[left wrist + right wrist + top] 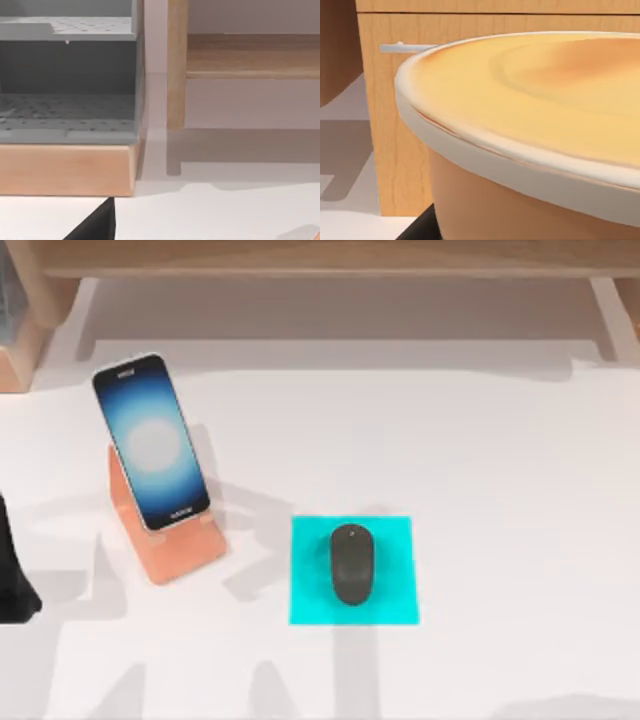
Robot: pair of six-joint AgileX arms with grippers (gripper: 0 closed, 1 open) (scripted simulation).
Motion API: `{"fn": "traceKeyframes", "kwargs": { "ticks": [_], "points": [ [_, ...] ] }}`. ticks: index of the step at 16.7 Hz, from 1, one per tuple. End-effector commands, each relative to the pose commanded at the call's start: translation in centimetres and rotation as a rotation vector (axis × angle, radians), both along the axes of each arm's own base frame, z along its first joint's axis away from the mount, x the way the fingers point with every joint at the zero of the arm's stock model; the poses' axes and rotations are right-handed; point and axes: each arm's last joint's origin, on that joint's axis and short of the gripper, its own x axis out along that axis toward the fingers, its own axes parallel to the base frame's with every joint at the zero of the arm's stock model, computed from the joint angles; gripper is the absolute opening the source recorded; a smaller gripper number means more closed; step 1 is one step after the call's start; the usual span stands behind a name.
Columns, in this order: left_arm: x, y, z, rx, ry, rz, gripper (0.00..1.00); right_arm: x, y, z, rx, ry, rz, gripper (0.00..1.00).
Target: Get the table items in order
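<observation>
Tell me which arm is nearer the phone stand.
Left. The left arm sits at the table's left edge, just left of the phone stand. The right arm is off somewhere else, its wrist camera facing a tan bowl, so it's farther.

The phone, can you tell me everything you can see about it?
The phone is a slim rectangle with a black frame and rounded corners. Its screen is lit, blue with a soft white glow in the middle. It leans tilted back on the orange stand, its lower edge resting in it, at the table's left side, apart from the mouse.
</observation>
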Motion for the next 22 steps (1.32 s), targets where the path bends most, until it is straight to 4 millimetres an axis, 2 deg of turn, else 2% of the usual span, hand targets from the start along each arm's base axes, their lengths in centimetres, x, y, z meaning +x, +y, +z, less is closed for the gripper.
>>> {"fn": "traceKeyframes", "kwargs": {
  "ticks": [3,8,11,14,18,22],
  "points": [
    [0.0,0.0,0.0,0.0,0.0,0.0,1.0,0.0,0.0,0.7,0.0,0.001,-0.001,0.0],
    [0.0,0.0,0.0,0.0,0.0,0.0,1.0,0.0,0.0,0.7,0.001,0.0,-0.001,0.0],
    [0.0,0.0,0.0,0.0,0.0,0.0,1.0,1.4,1.5,2.4,-0.01,-0.06,0.036,0.0],
    [0.0,0.0,0.0,0.0,0.0,0.0,1.0,3.6,6.1,4.3,0.022,-0.106,0.13,0.0],
    [0.0,0.0,0.0,0.0,0.0,0.0,1.0,6.1,15.8,7.0,0.107,-0.142,0.302,0.0],
    [0.0,0.0,0.0,0.0,0.0,0.0,1.0,7.3,24.7,10.2,0.184,-0.162,0.401,0.0]
  ]
}}
